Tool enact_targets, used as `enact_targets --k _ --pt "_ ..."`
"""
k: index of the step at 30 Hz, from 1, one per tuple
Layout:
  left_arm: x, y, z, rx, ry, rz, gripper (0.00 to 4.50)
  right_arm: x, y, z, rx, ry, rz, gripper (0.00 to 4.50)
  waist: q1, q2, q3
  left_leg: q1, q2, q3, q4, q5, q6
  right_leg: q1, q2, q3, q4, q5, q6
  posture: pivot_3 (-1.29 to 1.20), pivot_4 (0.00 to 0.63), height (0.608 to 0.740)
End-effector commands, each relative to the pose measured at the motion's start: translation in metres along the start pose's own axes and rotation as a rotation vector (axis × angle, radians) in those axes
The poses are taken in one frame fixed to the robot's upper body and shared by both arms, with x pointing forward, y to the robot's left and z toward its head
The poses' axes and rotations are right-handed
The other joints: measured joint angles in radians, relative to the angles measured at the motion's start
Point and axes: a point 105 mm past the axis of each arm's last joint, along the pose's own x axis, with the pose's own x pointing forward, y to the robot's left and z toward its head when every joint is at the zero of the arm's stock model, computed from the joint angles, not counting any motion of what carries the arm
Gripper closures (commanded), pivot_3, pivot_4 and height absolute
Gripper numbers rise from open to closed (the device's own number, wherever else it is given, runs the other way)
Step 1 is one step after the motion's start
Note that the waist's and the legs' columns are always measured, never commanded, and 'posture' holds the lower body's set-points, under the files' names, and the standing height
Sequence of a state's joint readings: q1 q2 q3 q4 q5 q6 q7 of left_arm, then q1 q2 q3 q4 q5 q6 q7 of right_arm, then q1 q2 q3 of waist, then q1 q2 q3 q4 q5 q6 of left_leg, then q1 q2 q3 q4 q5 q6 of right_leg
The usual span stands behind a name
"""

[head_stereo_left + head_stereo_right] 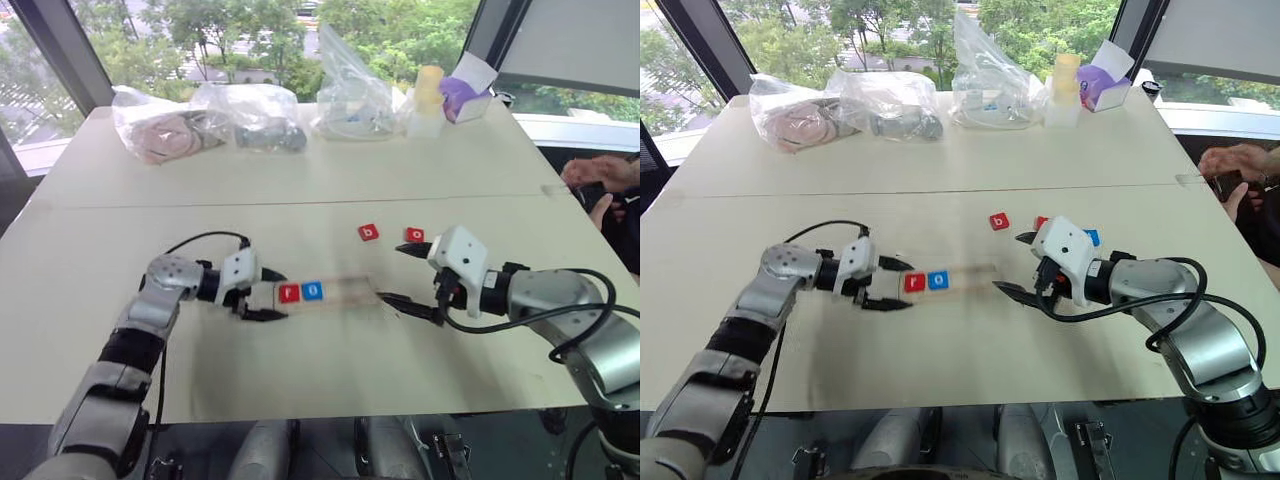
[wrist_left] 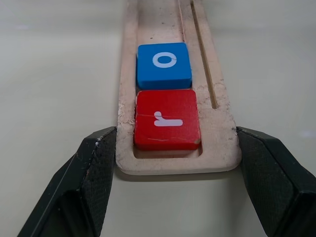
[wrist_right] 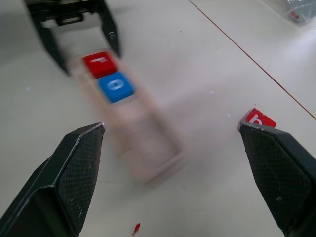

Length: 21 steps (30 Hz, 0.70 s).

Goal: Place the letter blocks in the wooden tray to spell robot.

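We are seeing the left claw [image 2: 173, 163] closest to us, its two black fingers [image 2: 91, 173] pressing against the long sides of the wooden tray [image 2: 217, 98] at its near end, so it is clenched on the tray. The tray is lying flat on the pale worktop [image 1: 300, 370], running from the left claw toward the right one. In its slot we are finding the red "r" block [image 2: 167, 118] at the end nearest the left claw and the blue "o" block [image 2: 164, 65] touching it just beyond; the slot past them is bare wood.

At the tray's other end, the right claw [image 1: 404, 276] is hanging with its fingers spread wide, released and holding nothing, one fingertip near the tray's far end.

A little farther across the worktop, the red "b" block [image 1: 368, 233] is lying loose, and a second red block [image 1: 414, 236] is sitting just beside the right claw's white housing. In the right eye view a blue block [image 1: 1092, 237] is peeking out behind that housing.

At the worktop's far edge we are seeing clear plastic bags [image 1: 250, 120] with contents, a pale cup [image 1: 428, 100] and a purple-and-white box [image 1: 465, 95]. At the right edge, a person's hands [image 1: 600, 180] are showing.
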<state>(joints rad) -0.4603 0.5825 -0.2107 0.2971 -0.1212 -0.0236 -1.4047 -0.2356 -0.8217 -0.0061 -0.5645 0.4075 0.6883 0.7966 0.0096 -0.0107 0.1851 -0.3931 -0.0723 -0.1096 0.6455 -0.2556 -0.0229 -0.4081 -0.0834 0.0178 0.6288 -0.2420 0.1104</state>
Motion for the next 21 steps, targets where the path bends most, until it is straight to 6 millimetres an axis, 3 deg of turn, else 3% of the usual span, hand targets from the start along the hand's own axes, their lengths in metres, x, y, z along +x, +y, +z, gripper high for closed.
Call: enact_targets --k 1,12,18,19,20,21 --pt "0.005 -0.02 -0.004 -0.026 0.034 -0.084 1.37 -0.003 -0.003 0.008 -0.048 -0.018 -0.006 0.0 0.001 0.0 0.0 0.0 0.0 0.0 0.0 0.0 0.0 0.0 0.0 0.0 0.0 -0.001 -0.001 0.0 0.15 0.74" --pt "0.004 -0.03 -0.012 -0.062 0.068 -0.065 1.37 0.006 -0.005 0.007 -0.047 -0.021 -0.01 0.0 -0.001 0.0 0.0 0.0 0.0 0.0 0.0 0.0 0.0 0.0 0.0 0.0 0.0 -0.001 -0.002 0.0 0.15 0.74" --pt "0.005 -0.031 -0.018 -0.096 0.08 -0.043 1.37 0.029 -0.028 0.0 0.021 -0.016 -0.156 0.0 -0.002 0.001 0.0 0.0 0.0 0.0 0.0 0.0 0.0 0.0 0.0 0.0 0.0 -0.001 -0.003 0.0 0.15 0.74" --pt "0.004 -0.031 -0.018 -0.097 0.083 -0.041 0.35 0.033 -0.033 -0.003 0.032 -0.005 -0.189 0.0 -0.003 0.001 0.0 0.001 0.0 0.0 0.0 0.0 0.0 0.0 0.0 0.0 0.0 -0.001 -0.003 0.0 0.15 0.74" --pt "0.004 -0.031 -0.019 -0.097 0.084 -0.041 0.02 0.036 -0.036 -0.004 0.038 0.002 -0.21 0.0 -0.002 0.001 -0.001 0.001 0.0 0.0 0.0 0.0 0.0 0.0 0.0 0.0 0.0 -0.001 -0.003 0.0 0.15 0.74" --pt "0.004 -0.03 -0.019 -0.095 0.087 -0.036 0.02 0.04 -0.041 -0.007 0.054 0.012 -0.237 0.0 0.0 0.002 -0.001 0.001 0.0 0.0 0.0 0.0 0.0 0.0 0.001 0.0 0.0 -0.001 -0.003 0.0 0.15 0.74"
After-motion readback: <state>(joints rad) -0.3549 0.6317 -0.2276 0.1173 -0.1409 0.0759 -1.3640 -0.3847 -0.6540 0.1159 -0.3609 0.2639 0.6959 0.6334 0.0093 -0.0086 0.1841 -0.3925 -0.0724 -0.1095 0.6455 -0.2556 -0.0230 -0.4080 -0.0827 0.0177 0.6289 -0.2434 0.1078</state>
